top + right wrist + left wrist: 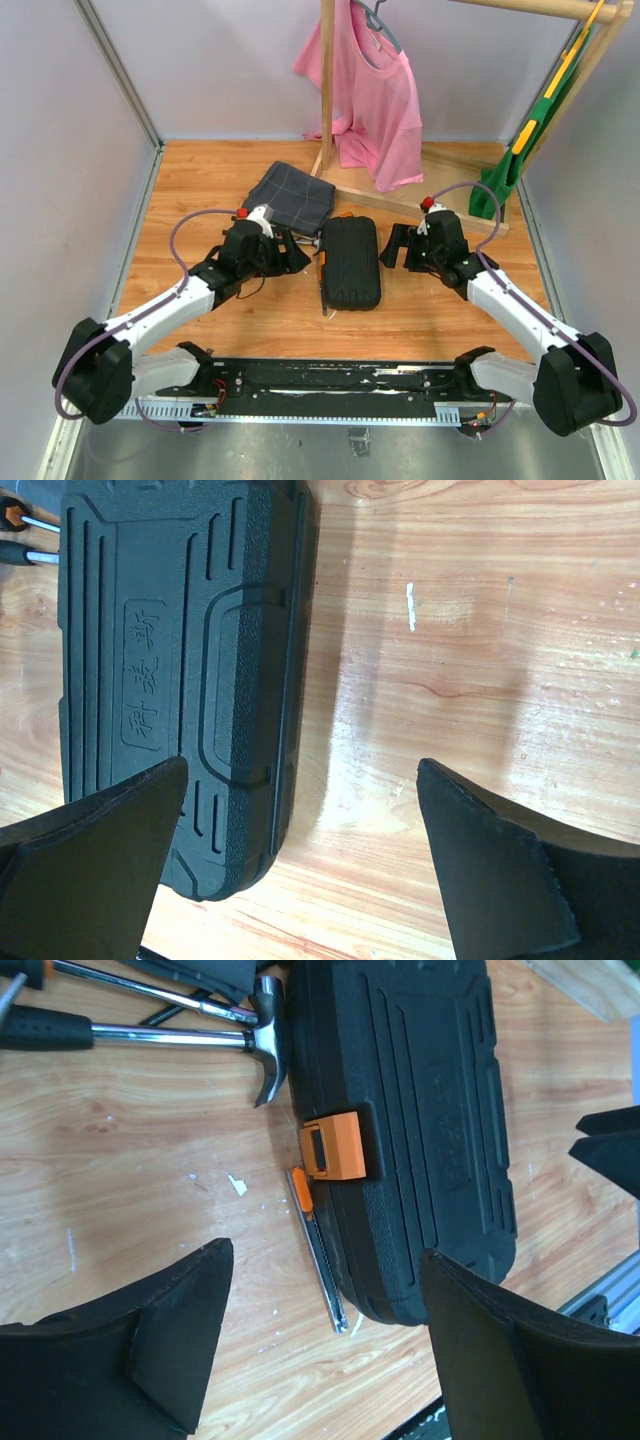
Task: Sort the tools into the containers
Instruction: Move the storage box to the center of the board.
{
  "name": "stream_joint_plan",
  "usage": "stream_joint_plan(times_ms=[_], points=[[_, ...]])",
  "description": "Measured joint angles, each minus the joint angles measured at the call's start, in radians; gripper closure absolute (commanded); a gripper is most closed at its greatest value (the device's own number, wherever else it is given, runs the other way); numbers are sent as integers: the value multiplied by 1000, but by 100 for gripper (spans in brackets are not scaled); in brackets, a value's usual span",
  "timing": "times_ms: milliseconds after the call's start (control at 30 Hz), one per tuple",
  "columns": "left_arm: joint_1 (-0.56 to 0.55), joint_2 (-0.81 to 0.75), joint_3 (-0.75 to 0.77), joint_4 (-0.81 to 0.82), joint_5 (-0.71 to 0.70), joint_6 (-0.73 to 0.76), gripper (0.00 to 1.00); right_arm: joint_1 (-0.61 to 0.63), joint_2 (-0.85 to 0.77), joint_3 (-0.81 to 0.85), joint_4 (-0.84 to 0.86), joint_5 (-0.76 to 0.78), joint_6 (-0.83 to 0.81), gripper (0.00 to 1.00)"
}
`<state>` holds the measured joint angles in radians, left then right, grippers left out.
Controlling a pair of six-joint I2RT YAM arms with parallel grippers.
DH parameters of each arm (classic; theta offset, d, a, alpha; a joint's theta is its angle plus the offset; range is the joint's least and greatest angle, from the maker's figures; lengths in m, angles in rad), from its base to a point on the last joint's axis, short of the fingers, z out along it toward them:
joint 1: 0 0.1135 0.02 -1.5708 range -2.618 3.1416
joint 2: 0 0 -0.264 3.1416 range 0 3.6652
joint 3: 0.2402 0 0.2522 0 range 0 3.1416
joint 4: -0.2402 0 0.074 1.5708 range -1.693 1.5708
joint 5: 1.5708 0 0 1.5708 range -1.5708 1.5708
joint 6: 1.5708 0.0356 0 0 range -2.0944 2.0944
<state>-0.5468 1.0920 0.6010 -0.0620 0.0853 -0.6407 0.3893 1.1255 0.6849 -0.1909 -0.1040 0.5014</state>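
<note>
**Tool case**: shut, lid side up, flat on the table, midway between the two arms. Its long axis runs far-to-near with only a slight tilt. One short end faces the back of the table, the other the arm bases. The orange clasp sits halfway along the long edge facing the left arm and looks latched. The opposite long edge, presumably the hinge, faces the right arm.

**Tools:** all outside the case, none sorted yet.
- The slim screwdriver lies parallel to the clasp edge, touching it or just beside it; I cannot tell which. Its orange end is by the clasp and its metal tip points toward the arm bases.
- The hammer lies crosswise. Its head is at the case's far left corner and its handle points away to the left.
- More shafts lie beyond it, partly cut off.

**Left gripper**: jaws open and empty, to the left of the clasp edge, short of the screwdriver and the case rim.

**Right gripper**: jaws spread wide and empty, over the hinge-side edge and bare wood.

**Judgement:** the arms flank the case because it has to be opened before anything goes in. The left is placed for the clasp, the right to steady the shell or lift the lid.

A checked cloth lies beyond the left gripper, at the far side of the tools.
</note>
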Motion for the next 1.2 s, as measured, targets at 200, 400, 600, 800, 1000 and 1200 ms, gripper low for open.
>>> stream_joint_plan(times_ms=[200, 400, 600, 800, 1000, 1200], points=[[-32, 137, 3, 78, -22, -11, 31, -1, -30, -24, 2, -11, -8, 1], [-32, 222, 26, 143, -25, -2, 32, -2, -58, -25, 7, -28, -15, 1], [-34, 262, 80, 168, -26, 40, 33, -4, -44, -25, -8, -77, -36, 1], [-40, 291, 113, 169, -48, 88, 34, -8, -34, -25, -21, -97, -39, 1], [-48, 338, 121, 169, -34, 111, 33, -8, -34, -25, -21, -110, -37, 1], [-106, 362, 121, 204, 6, 109, 32, -8, -34, -29, -21, -113, -32, 1]])
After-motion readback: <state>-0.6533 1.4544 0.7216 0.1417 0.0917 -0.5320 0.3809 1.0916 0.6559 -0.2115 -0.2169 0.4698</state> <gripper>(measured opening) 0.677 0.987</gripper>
